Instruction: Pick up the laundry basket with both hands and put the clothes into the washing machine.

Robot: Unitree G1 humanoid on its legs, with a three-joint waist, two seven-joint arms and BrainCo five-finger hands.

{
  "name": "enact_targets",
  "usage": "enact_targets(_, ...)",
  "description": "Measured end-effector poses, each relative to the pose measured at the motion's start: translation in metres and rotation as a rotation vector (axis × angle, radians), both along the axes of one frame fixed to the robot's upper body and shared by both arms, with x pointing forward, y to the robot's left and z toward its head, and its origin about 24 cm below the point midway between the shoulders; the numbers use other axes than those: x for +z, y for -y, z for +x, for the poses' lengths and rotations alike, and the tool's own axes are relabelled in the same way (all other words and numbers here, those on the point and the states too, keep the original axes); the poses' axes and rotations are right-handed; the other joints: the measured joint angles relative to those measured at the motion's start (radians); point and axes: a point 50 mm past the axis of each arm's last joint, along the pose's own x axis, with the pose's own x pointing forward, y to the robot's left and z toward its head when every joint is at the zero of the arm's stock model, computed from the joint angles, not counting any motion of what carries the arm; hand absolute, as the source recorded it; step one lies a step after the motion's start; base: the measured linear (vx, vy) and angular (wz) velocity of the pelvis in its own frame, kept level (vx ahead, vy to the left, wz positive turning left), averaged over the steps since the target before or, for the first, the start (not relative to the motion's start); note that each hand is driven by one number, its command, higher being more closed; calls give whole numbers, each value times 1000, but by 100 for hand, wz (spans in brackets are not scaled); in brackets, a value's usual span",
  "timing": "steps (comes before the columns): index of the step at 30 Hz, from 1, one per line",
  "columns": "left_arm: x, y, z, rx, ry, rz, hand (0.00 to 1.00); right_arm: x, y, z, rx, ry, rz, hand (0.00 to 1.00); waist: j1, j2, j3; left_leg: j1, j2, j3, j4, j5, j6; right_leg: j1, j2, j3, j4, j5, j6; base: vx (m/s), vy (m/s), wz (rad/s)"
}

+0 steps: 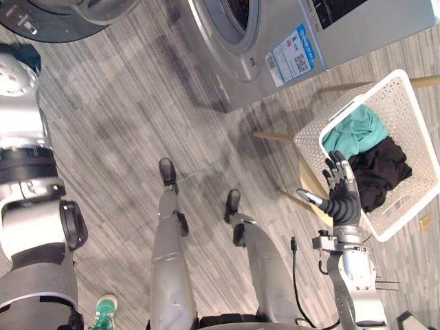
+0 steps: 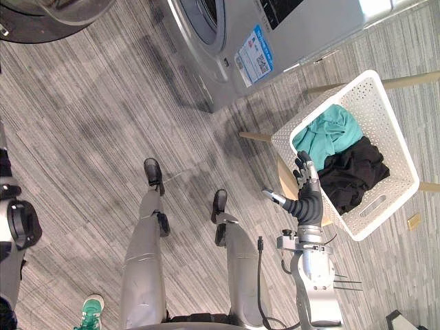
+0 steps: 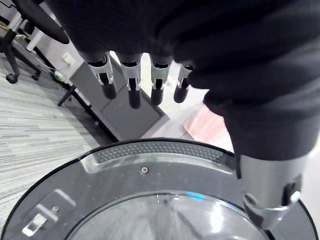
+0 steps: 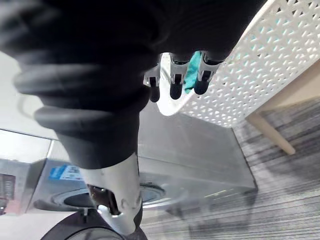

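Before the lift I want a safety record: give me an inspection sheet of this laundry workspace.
Surface: grey striped floor.
Job's things: white laundry basket on light wooden stand, holding teal garment and black garment; washing machine, door open.
Clutter: small tan piece on floor.
Robot hands: right robot hand open at basket's near wall; left robot hand open above door.
Cables: black cable beside right arm.
Surroundings: person's teal shoe.
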Motion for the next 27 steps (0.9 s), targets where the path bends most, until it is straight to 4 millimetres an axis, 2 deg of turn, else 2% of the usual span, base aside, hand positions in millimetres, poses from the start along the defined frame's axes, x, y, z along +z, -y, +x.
enact_targets(1,-42,6,-6,-40,-109,-58,0,-1,1,0,-4,-15,-7,0,0,5,-45,20,-5,9,0,-20,-6,13,-3,8,2,-8,0,-5,-15,-10)
enact_targets(2,-63,9,-12,-56,-168,-90,0,-2,1,0,-6,-25,-10,0,-1,6,-70,30,-6,15,0,-24,-4,20,-3,14,2,-11,0,50,-6,-16)
enact_targets(4,-129,24,-35,-110,-341,-216,0,-2,8,0,-45,-36,-43,0,3,21,-114,115,-12,46,-3,-46,-5,87,-12,39,-1,-22,4,82,-16,-15)
enact_targets(5,-143,26,-43,-116,-381,-241,0,-3,10,0,-56,-44,-54,0,4,24,-122,141,-14,56,-9,-48,-6,99,-15,48,-2,-26,7,53,-29,-20)
enact_targets(7,-198,33,-76,-111,-558,-345,0,-9,21,0,-107,-90,-93,0,-1,51,-205,192,-13,104,-7,-65,-5,123,-12,95,-21,-21,17,66,-29,-55)
enact_targets(8,-211,34,-84,-106,-604,-374,0,-10,23,1,-118,-98,-99,0,0,58,-214,214,-11,126,-7,-74,-9,134,-8,118,-27,-18,20,106,-8,-108)
enact_targets(9,-240,33,-105,-79,-720,-424,0,-17,24,7,-123,-131,-119,0,0,63,-218,282,-5,183,-11,-87,-8,165,-2,169,-44,-3,25,78,6,-111)
enact_targets(10,-254,33,-117,-65,-783,-449,0,-21,24,12,-123,-152,-128,0,-2,68,-226,309,2,213,-12,-99,-11,176,-5,171,-55,3,23,87,14,-147)
enact_targets(11,-282,35,-143,-38,-907,-515,0,-30,28,20,-136,-198,-146,0,-15,83,-252,346,13,262,-21,-125,-21,189,-41,104,-83,5,4,59,9,-138)
enact_targets(12,-299,37,-163,-8,-983,-566,0,-41,31,25,-148,-257,-159,0,-24,90,-263,377,24,301,-25,-139,-34,201,-92,-17,-99,19,-43,82,-6,-138)
enact_targets(13,-310,37,-179,18,-1042,-603,0,-50,32,28,-145,-302,-164,0,-30,97,-266,403,38,315,-26,-150,-47,229,-128,-129,-113,36,-70,74,-22,-120)
enact_targets(15,-326,36,-209,72,-1136,-656,0,-66,32,29,-134,-374,-184,0,-28,98,-270,472,74,372,-24,-167,-72,287,-170,-302,-126,56,-79,112,-66,-109)
enact_targets(16,-335,36,-227,95,-1193,-689,0,-69,32,28,-129,-388,-192,0,-30,105,-280,497,102,394,-5,-179,-88,305,-154,-309,-135,75,-23,116,-116,-84)
enact_targets(17,-339,38,-234,102,-1220,-701,0,-68,32,28,-129,-388,-198,0,-31,115,-285,504,123,405,15,-188,-104,311,-138,-298,-140,71,-14,183,-202,-102)
enact_targets(18,-345,44,-248,112,-1273,-712,0,-71,31,27,-116,-403,-231,0,-21,132,-299,513,187,425,114,-201,-123,318,-99,-260,-144,50,-19,182,-208,-99)
enact_targets(20,-349,51,-255,106,-1307,-725,0,-78,28,27,-87,-431,-270,0,-6,141,-298,489,265,377,299,-191,-100,349,-66,-221,-145,47,-21,188,-250,-98)
enact_targets(21,-352,58,-260,88,-1320,-751,0,-84,25,27,-54,-463,-303,0,-1,153,-303,460,303,296,433,-150,-29,387,-46,-195,-144,43,-29,275,-256,-86)
enact_targets(22,-354,64,-261,81,-1318,-766,0,-89,22,26,-23,-486,-338,0,-1,157,-304,395,308,174,560,-95,41,422,-40,-157,-164,42,-37,254,-128,-82)
enact_targets(23,-354,66,-260,72,-1321,-768,0,-91,21,27,-15,-492,-350,0,-1,158,-303,364,294,115,625,-144,16,434,-38,-140,-176,40,-39,298,-76,-80)
enact_targets(24,-355,71,-258,53,-1325,-769,0,-92,20,32,-2,-504,-377,0,0,167,-305,319,234,29,698,-256,-11,449,-42,-103,-191,41,-43,201,36,-97)
enact_targets(25,-356,75,-258,36,-1332,-763,0,-94,21,37,0,-520,-409,0,7,169,-304,310,163,-22,666,-320,-21,460,-45,-64,-201,45,-47,194,32,-101)
enact_targets(27,-357,78,-258,21,-1344,-761,0,-97,19,41,15,-536,-435,0,9,177,-300,317,104,-53,566,-351,-35,479,-42,-37,-215,49,-45,179,79,-74)
